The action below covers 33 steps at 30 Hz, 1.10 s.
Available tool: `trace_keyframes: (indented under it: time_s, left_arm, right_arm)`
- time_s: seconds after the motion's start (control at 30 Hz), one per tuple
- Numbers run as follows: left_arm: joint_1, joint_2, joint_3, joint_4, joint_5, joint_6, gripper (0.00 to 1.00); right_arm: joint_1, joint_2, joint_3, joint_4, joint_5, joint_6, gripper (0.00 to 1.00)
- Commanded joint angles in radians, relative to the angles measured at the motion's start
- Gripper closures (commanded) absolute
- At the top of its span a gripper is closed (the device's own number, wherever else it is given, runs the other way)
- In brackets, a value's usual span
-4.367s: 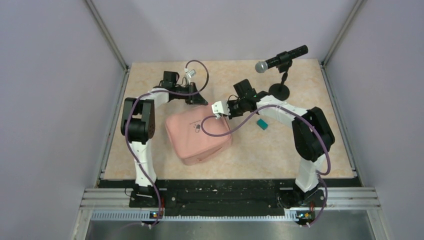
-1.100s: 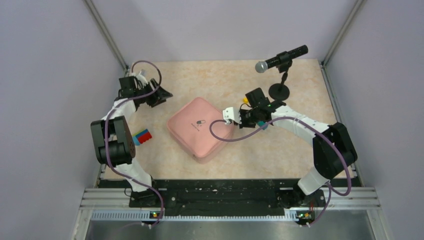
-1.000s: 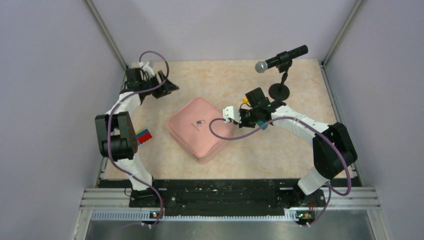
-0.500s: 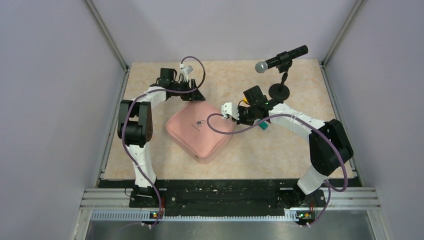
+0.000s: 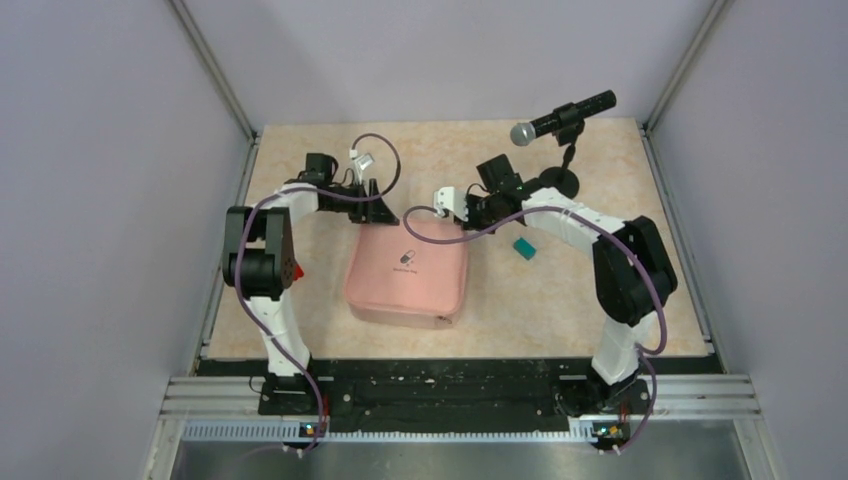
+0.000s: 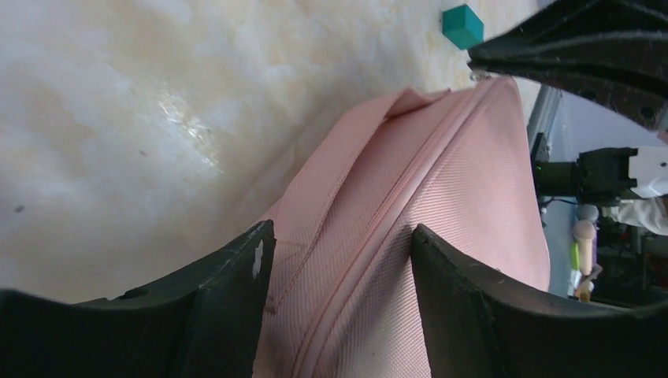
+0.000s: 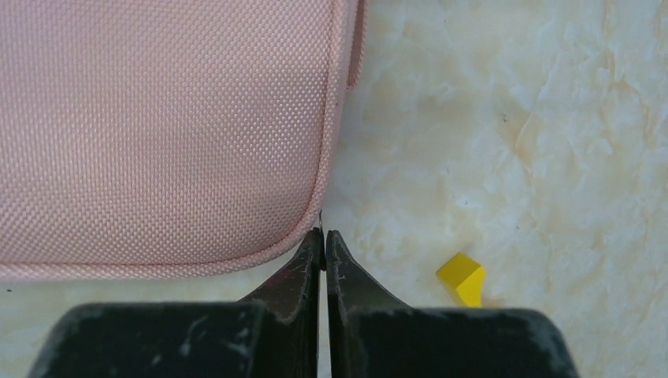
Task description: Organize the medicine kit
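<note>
One pink medicine kit (image 5: 405,285) lies closed, lid up, mid-worktop (image 5: 570,300), nearer me than both hands. L hand (image 6: 339,234) is at its far-left corner, fingers apart, straddling the zip seam, not clamped. R hand (image 7: 324,235) is at the far-right corner, fingers pressed together, tips right at the rounded edge; can't tell if they pinch anything. Near them a yellow block (image 7: 462,278); teal block (image 5: 523,247) right of the kit; mic (image 5: 560,120) far right.

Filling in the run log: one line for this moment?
medicine kit: closed, logo up | left gripper: open, astride kit's zip edge | right gripper: shut, tips at kit corner
</note>
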State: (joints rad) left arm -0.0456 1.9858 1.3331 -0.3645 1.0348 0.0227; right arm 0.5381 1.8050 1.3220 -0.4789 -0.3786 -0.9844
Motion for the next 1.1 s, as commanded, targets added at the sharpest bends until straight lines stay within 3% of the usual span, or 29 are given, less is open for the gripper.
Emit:
trace_keyframes:
  time_s: [0.0,0.07,0.13,0.2,0.3,0.33,0.43,0.63,0.77,0.97,1.07]
  left_arm:
    - [-0.016,-0.041,-0.046,-0.104,0.063,0.092,0.32]
    - [-0.016,-0.049,-0.060,-0.114,0.058,0.120,0.35]
    - [-0.016,-0.049,-0.060,-0.140,0.051,0.158,0.45]
    - [-0.016,-0.045,-0.047,-0.189,0.056,0.204,0.62]
    - [-0.006,-0.052,-0.033,-0.243,0.047,0.232,0.97]
    - [0.004,-0.059,-0.030,-0.246,0.044,0.229,1.00]
    - [0.062,-0.091,-0.041,-0.219,0.037,0.193,1.00]
    - [0.230,-0.187,-0.150,0.039,-0.050,-0.043,1.00]
    - [0.243,-0.249,-0.224,0.110,-0.134,-0.066,1.00]
    - [0.243,-0.332,-0.392,0.368,-0.315,-0.361,1.00]
    - [0.232,-0.338,-0.403,0.379,-0.300,-0.369,1.00]
  right_arm:
    - [-0.015,0.052,0.093,0.044,-0.003,-0.014,1.00]
    - [-0.014,0.069,0.114,0.040,-0.007,-0.014,1.00]
    - [-0.014,0.078,0.122,0.037,-0.007,-0.014,1.00]
    - [-0.014,0.078,0.122,0.034,-0.002,-0.023,1.00]
    - [-0.026,0.064,0.109,0.019,-0.002,-0.036,1.00]
    - [-0.033,0.054,0.105,0.007,-0.003,-0.039,1.00]
    - [-0.065,0.015,0.075,-0.015,-0.016,-0.058,1.00]
    - [-0.093,-0.113,-0.067,-0.112,-0.065,-0.168,1.00]
    - [-0.086,-0.194,-0.177,-0.125,-0.107,-0.174,1.00]
    - [0.032,-0.313,-0.321,-0.146,-0.183,-0.116,1.00]
    - [0.083,-0.349,-0.375,-0.107,-0.184,-0.044,1.00]
